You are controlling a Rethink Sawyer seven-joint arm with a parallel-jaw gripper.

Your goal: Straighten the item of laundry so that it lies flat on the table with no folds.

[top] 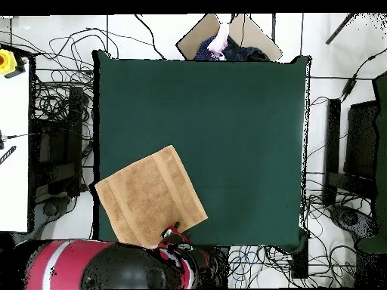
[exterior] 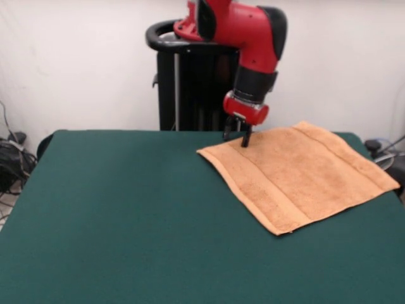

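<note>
The peach towel (exterior: 302, 172) lies spread out and turned at an angle on the dark green table (exterior: 126, 209), at its far right in the front view. Woven bands run near two opposite edges. One corner reaches the table's side edge. In the overhead view the towel (top: 150, 198) sits at the table's (top: 242, 136) lower left. My gripper (exterior: 236, 138) hangs at the towel's far edge, nearest the pedestal. It is open, with its fingertips low at the cloth's edge and nothing between them. The overhead view shows the gripper (top: 174, 235) at the same edge.
The black pedestal (exterior: 190, 82) stands just behind the table's far edge. Cables and equipment lie on the floor round the table (top: 53, 151). A cardboard box with cloths shows beyond the table's opposite edge in the overhead view.
</note>
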